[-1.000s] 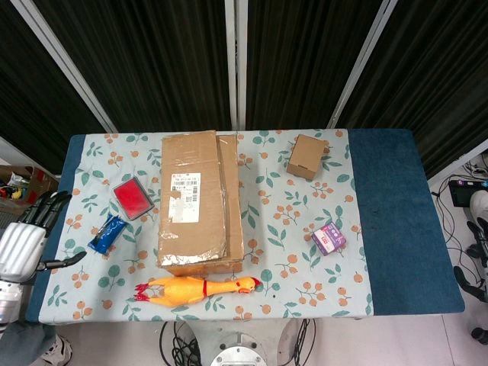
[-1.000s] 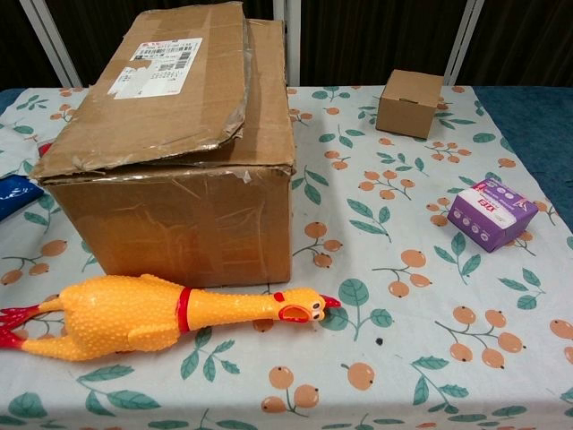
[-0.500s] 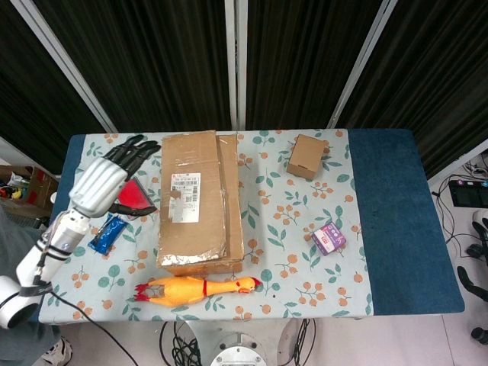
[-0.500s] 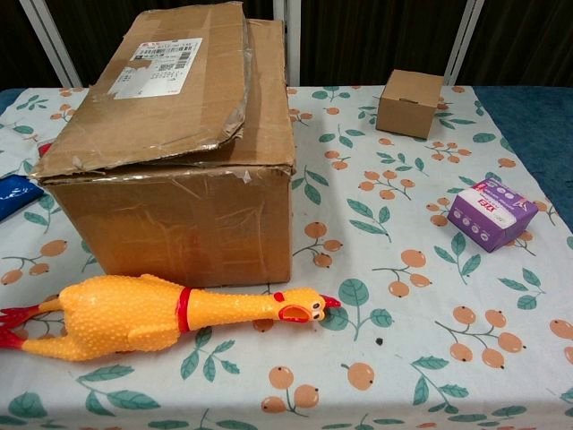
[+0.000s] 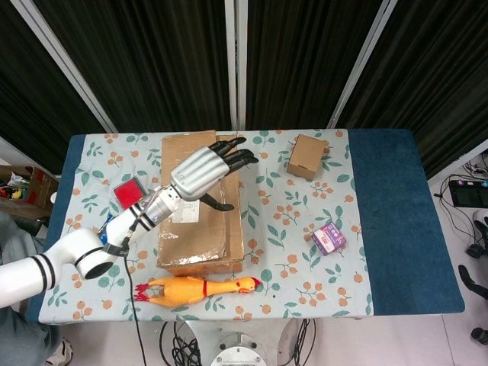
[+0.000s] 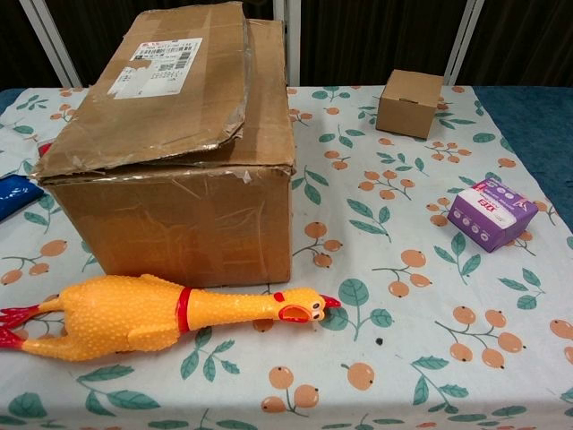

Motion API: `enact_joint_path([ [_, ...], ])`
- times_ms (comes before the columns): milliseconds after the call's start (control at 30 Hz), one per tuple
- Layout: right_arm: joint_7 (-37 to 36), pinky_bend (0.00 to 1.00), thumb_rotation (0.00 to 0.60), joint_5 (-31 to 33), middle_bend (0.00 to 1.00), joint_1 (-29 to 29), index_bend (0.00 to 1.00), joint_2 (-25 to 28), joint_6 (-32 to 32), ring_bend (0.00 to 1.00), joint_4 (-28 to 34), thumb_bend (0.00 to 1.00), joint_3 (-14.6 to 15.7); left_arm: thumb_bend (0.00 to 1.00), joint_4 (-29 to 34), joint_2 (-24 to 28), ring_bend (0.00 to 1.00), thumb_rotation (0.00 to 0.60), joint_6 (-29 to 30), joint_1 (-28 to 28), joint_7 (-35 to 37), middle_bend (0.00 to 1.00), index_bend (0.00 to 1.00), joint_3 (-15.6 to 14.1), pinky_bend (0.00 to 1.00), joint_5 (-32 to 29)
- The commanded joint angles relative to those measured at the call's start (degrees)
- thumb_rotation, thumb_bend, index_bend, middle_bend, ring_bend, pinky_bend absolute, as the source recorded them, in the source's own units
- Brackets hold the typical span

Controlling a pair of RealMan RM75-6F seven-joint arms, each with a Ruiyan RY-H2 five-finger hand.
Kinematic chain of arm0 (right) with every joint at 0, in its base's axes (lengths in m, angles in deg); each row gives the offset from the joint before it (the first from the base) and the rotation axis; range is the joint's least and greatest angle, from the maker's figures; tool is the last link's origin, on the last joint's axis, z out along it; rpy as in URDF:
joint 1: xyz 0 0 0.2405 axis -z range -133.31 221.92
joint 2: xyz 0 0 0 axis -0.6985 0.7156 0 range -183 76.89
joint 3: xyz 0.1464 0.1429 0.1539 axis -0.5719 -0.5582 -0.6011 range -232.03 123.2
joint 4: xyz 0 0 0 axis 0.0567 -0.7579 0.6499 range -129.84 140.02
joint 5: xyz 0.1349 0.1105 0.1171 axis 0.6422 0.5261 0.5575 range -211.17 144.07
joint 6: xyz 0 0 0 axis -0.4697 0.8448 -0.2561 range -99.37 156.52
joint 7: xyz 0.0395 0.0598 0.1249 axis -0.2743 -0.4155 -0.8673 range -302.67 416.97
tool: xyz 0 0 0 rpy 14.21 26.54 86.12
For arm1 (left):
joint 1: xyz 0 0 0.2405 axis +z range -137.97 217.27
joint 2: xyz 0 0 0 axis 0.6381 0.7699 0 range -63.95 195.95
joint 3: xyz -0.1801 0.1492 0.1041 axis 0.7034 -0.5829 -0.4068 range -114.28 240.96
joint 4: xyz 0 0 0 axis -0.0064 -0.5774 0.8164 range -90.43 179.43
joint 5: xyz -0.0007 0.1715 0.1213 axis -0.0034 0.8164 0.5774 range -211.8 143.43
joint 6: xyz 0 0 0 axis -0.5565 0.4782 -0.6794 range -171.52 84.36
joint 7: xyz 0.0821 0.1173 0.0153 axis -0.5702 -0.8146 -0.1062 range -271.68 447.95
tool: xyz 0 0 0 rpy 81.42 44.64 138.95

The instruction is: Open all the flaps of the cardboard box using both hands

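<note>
Fingers point(image 5: 232, 158) of my left hand point(image 5: 200, 174) are spreading loose and holding nothing above the cardboard box point(image 5: 200, 204), whose long axis is running away from me mid-table, flaps lying shut beneath; my right hand is showing off the table's right end.

Table point(image 5: 396, 221) with a floral cloth, bare blue surface at right end and left edge. On it: big cardboard box point(image 6: 179, 170), flaps shut, left of centre. Yellow rubber chicken point(image 6: 152, 313) lies along the front edge, just in front of the box. Small cardboard box point(image 5: 308, 156) at the back right. Purple packet point(image 5: 329, 238) right of centre, well apart from both boxes. Red flat item point(image 5: 126, 191) and blue packet point(image 6: 13, 197) left of the big box.
</note>
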Motion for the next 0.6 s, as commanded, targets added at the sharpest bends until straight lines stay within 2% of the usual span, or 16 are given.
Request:
enact_joint_path([
  [33,-1.1,0.00,0.600,0.1,0.00,0.2,0.00,-0.1,0.3,0.00,-0.9,0.25,-0.2,0.13,-2.1,-2.1,0.06,0.488,-1.8,-2.5,-1.8,0.23,0.22,-1.2,0.20,0.8],
  [100,-1.8,0.00,0.600,0.3,0.00,0.3,0.00,-0.1,0.5,0.00,-1.3,0.25,-0.3,0.24,-2.8,-3.1,0.06,0.498,-2.1,-3.4,-2.1,0.25,0.24,-1.9,0.20,1.4],
  [200,-3.3,0.00,0.600,0.5,0.00,0.6,0.00,0.0,1.0,0.00,-2.2,0.25,-0.6,0.32,-4.0,-4.3,0.06,0.499,-2.9,-5.1,-1.3,0.27,0.28,-3.1,0.20,2.5],
  [433,-5.5,0.00,0.600,0.9,0.00,0.8,0.00,0.1,1.3,0.00,-3.6,0.25,-1.0,0.37,-6.8,-4.8,0.06,0.493,-6.2,-8.3,1.6,0.33,0.39,-5.6,0.20,3.6],
  [600,-6.2,0.00,0.600,0.8,0.00,0.6,0.00,-0.1,1.0,0.00,-4.1,0.24,-1.2,0.46,-7.8,-4.1,0.06,0.492,-7.9,-9.9,1.9,0.35,0.41,-7.6,0.20,4.8],
])
